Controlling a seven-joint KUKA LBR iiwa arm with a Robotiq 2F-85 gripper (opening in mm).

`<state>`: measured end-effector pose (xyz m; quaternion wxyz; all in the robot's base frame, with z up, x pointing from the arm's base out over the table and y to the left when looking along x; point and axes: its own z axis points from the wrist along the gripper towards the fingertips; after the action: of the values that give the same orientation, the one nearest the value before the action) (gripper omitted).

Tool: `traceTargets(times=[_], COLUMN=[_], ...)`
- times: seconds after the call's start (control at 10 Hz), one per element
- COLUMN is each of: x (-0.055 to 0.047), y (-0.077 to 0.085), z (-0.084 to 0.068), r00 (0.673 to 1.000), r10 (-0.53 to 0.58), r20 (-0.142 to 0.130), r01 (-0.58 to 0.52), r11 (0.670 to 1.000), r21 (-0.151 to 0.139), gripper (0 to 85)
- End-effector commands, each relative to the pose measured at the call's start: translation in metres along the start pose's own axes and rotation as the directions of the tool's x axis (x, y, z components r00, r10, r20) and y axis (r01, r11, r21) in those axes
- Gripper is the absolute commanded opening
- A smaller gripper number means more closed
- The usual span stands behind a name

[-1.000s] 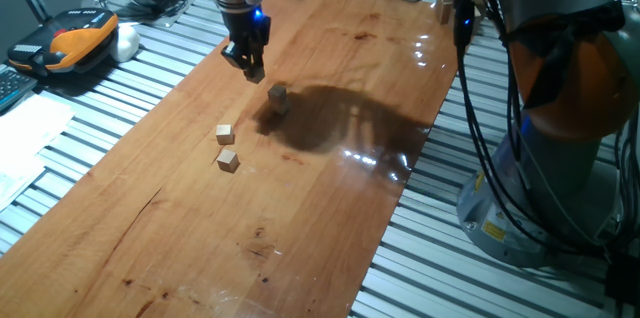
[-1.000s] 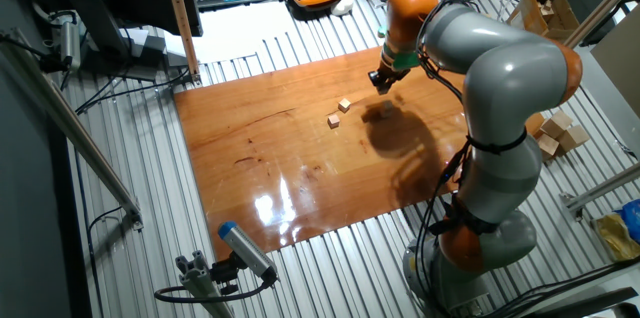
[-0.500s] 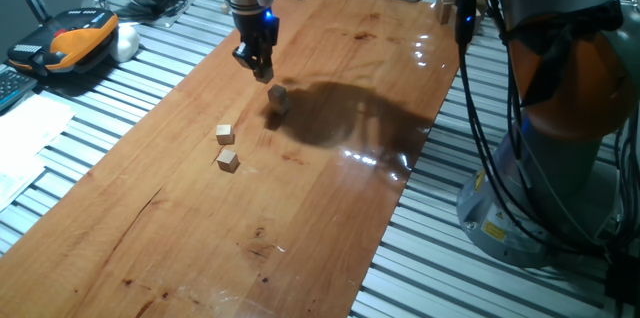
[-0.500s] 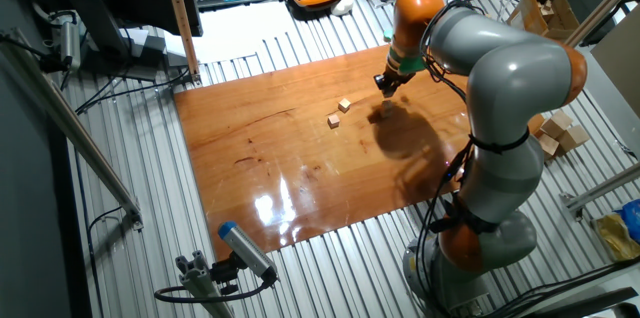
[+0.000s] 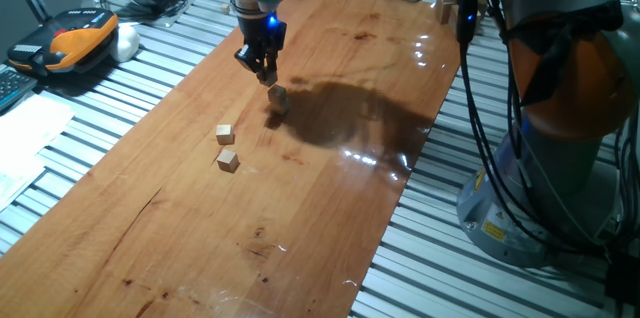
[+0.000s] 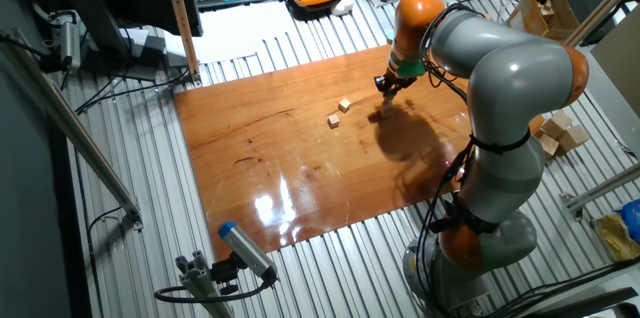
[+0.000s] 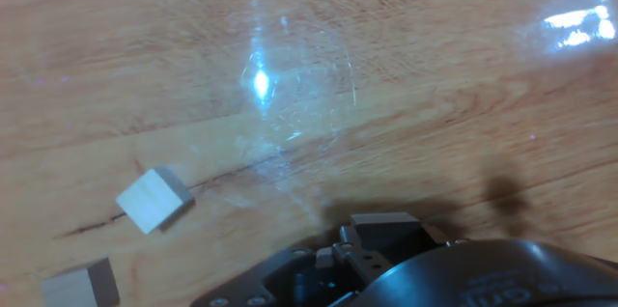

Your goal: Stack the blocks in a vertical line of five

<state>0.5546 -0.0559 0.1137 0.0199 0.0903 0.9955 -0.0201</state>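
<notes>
I am looking at the gripper [image 5: 262,70] hanging low over the wooden table [image 5: 330,198], fingers pointing down, with a blue light glowing on its body. Directly below and a touch toward the camera side of it in one fixed view, a small stack of blocks [image 5: 277,97] is sitting in the arm's shadow; how many cubes it is made of I cannot tell, and the fingertips are just above its top, with no clear contact showing. The other fixed view is showing the gripper [image 6: 386,86] over that same spot [image 6: 384,108]. The jaws are closed on a small block, held between the fingertips; the hand view is mostly showing the table, with the dark gripper body [image 7: 386,259] at the bottom edge. Two loose blocks are lying apart from the gripper: the nearer block [image 5: 225,134] [image 6: 344,105] [image 7: 153,200], and just beyond it the farther block [image 5: 228,161] [image 6: 333,120] [image 7: 81,286], close together but not touching.
</notes>
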Motion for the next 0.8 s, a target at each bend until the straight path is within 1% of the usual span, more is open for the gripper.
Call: traceTargets(times=[0.0, 0.4, 0.6, 0.7], x=[0.0004, 0.0017, 0.0028, 0.0037], y=[0.0002, -0.0009, -0.0011, -0.0013], z=[0.0003, 0.0018, 0.0029, 0.0035], r00=[1.000, 1.000, 1.000, 1.000], r10=[0.011, 0.022, -0.009, -0.017], r20=[-0.001, -0.006, -0.004, -0.006], r01=[-0.011, -0.022, 0.009, 0.017], r11=[1.000, 1.000, 1.000, 1.000], r21=[-0.003, -0.013, -0.006, -0.008], gripper=[0.0, 0.0, 0.0, 0.0])
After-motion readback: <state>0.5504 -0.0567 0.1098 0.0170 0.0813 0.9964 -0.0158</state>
